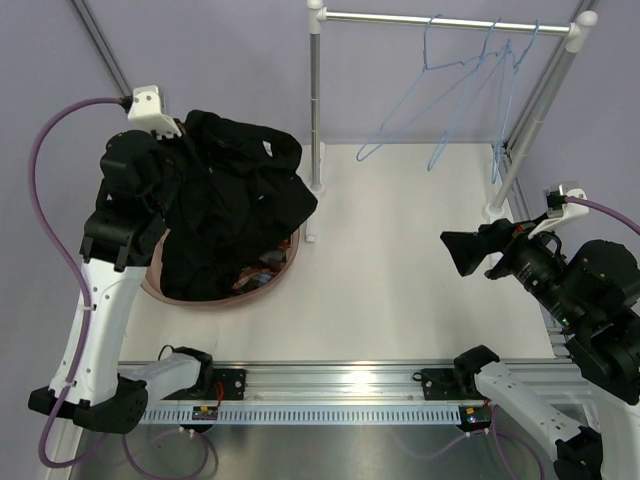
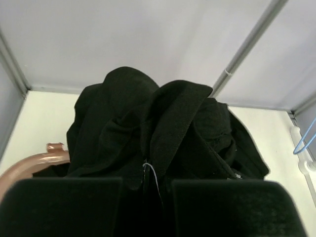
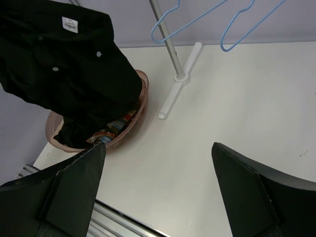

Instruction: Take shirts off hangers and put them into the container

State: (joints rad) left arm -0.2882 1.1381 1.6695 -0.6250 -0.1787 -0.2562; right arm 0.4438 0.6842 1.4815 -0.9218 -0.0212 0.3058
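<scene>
Robotics lab test cell. The left arm [image 1: 100, 290] and right arm [image 1: 590, 300] are bolted to an aluminium rail [image 1: 330, 385] at the near edge of a white table [image 1: 400, 290]. Plain lilac-grey panels [image 1: 230, 60] on metal struts [image 1: 100, 45] enclose it. Purple cables [image 1: 38, 150] run to the wrists.

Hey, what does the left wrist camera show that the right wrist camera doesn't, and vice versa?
Only the left wrist: the left fingers pinching the black shirt, plus a rim tab of the tub. Only the right wrist: the right fingers spread wide and empty, the plaid shirt lying in the tub, the black shirt's white label, the rail post. Both: the black shirt, the tub, light-blue hangers.
</scene>
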